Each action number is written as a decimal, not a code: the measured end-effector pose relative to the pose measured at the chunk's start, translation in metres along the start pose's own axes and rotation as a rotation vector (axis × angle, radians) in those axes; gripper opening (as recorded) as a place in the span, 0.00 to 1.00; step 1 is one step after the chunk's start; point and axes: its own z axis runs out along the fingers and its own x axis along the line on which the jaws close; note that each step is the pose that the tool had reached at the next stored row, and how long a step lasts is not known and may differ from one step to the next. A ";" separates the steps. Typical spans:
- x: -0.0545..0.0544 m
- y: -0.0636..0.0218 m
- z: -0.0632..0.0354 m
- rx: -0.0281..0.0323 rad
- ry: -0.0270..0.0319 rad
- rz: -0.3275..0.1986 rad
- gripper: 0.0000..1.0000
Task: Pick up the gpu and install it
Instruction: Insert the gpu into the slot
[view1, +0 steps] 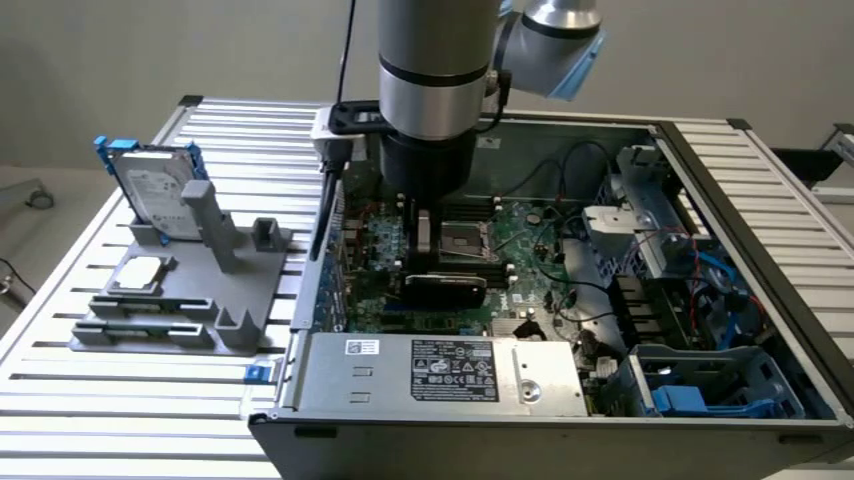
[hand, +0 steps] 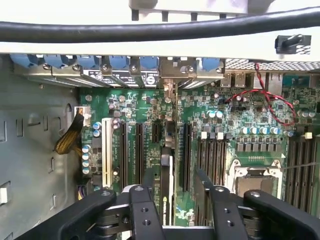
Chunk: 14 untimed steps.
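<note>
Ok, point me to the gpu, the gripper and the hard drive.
gpu (view1: 443, 290): exterior view, on its black shroud.
gripper (hand: 175, 176): wrist view, midway between its fingertips.
hard drive (view1: 160, 200): exterior view, on its silver labelled face.

Directly below claw (hand: 175, 200): green motherboard (hand: 215, 125), CPU socket (hand: 252, 182) just beside. Well apart from claw, toward exterior view's left: blue-framed hard drive (view1: 158, 190) standing in grey stand (view1: 200, 225), silver chip (view1: 140, 272) flat on it.
</note>
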 end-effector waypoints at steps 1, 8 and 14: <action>0.000 0.0000 -0.0007 -0.0001 0.0001 0.000 0.37; 0.000 0.0000 -0.0014 0.0000 0.0000 0.000 0.11; 0.000 0.0000 -0.0016 0.0000 0.0000 0.000 0.11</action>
